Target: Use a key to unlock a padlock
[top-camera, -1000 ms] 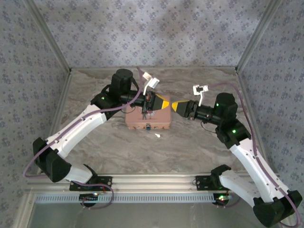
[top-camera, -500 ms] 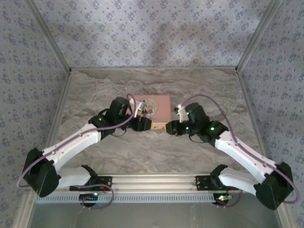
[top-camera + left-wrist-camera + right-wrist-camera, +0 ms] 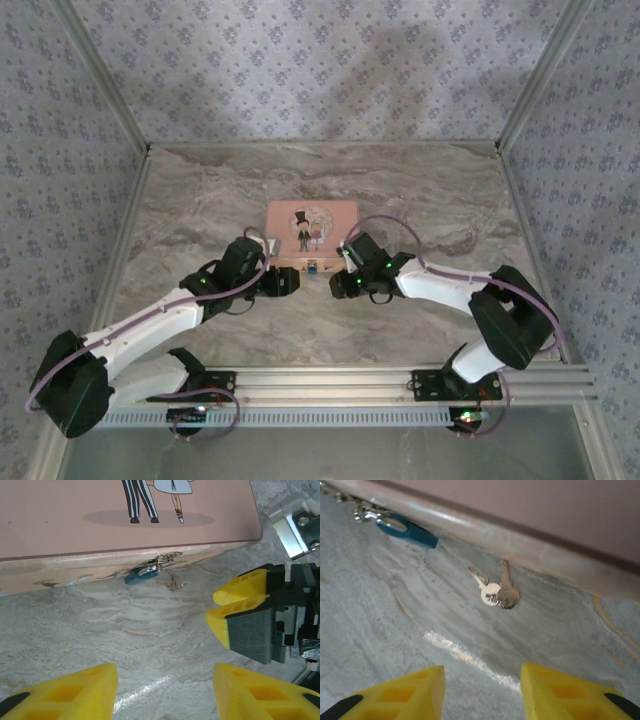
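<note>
Keys (image 3: 495, 592) lie just ahead of R end effector (image 3: 482, 695), blades pointing away; it & L end effector (image 3: 162, 695) gape empty.

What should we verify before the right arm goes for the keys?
1. Keys located: ok, lying flat on the table by the tin front.
2. Room to pinch the keys: not ok, they lie close against the tin's base.
3. Right gripper open and empty: ok, above the table just short of the keys.
4. Left gripper open and empty: ok.
5. Padlock on the clasp: ok, it hangs at the tin's front.
6. Keyhole direction: cannot tell.
</note>
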